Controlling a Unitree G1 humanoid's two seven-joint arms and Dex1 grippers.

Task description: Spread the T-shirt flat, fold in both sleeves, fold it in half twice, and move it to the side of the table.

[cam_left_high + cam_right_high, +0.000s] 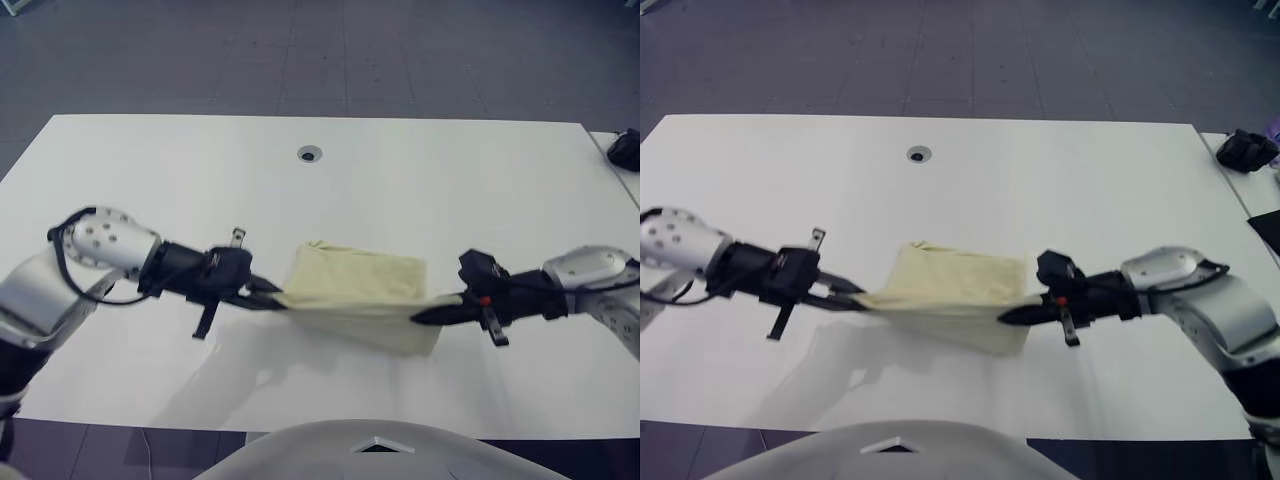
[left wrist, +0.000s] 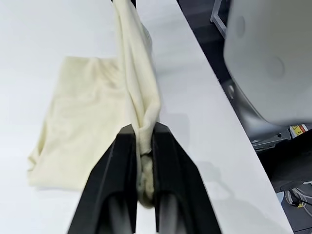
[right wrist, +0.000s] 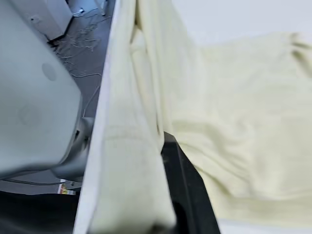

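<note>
Mid half-fold at frame centre, with left gripper (image 1: 274, 297) and right gripper (image 1: 420, 316) clamped on T-shirt (image 1: 360, 272) raised edge; next, carry over evenly.

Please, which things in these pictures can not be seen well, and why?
1. T-shirt sleeves and collar: every view, folded under the cloth.
2. Right gripper: right wrist view, the draped T-shirt covers most of it.
3. Dark object right of the table: eye views, too small to name.
</note>
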